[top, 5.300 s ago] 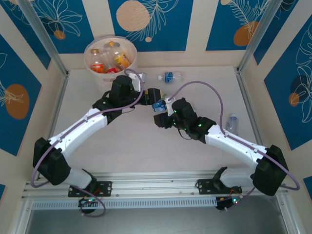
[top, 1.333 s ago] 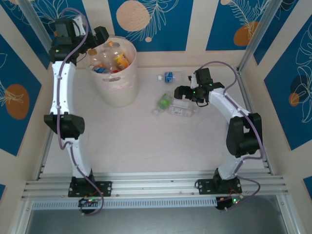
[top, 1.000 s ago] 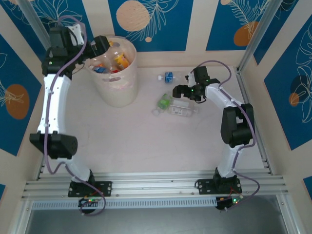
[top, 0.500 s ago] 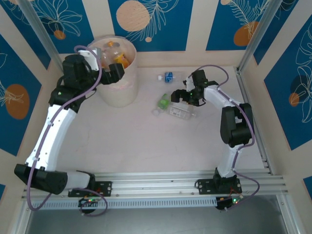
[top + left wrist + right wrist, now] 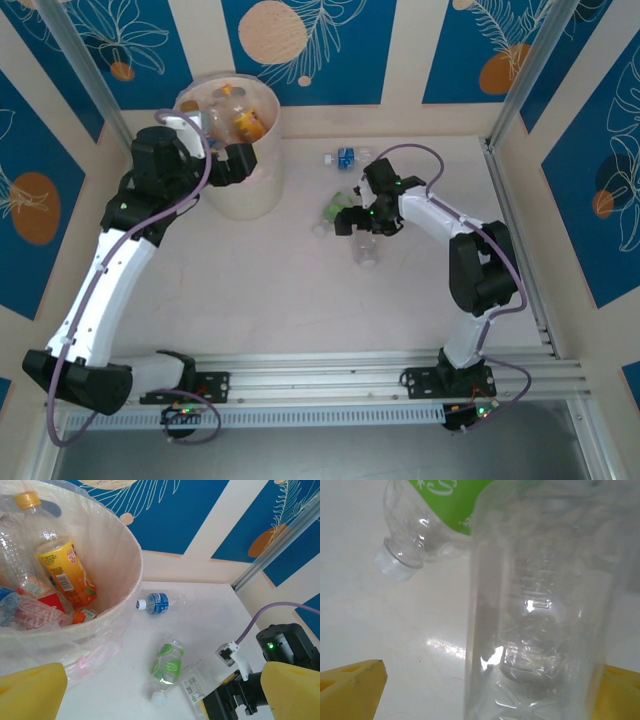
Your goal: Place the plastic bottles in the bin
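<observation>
Up close, the right gripper (image 5: 365, 228) holds its yellow fingers (image 5: 351, 684) spread wide, one on each side of a clear bottle (image 5: 535, 610), gripping nothing. That bottle lies on its side near the middle of the white table (image 5: 280, 290), its long axis running straight out between the open jaws, so closing them would squeeze across its width. Just beside it, toward the left edge, a green-labelled bottle (image 5: 445, 510) also lies flat. A blue-labelled bottle (image 5: 345, 157) rests alone near the far edge. The left gripper (image 5: 240, 160), likewise open and empty, hangs beside the wall of the bin (image 5: 245, 198), which stands in the far left corner with several bottles (image 5: 62, 570) inside. The right arm is plainly the nearer one to all three loose bottles.
</observation>
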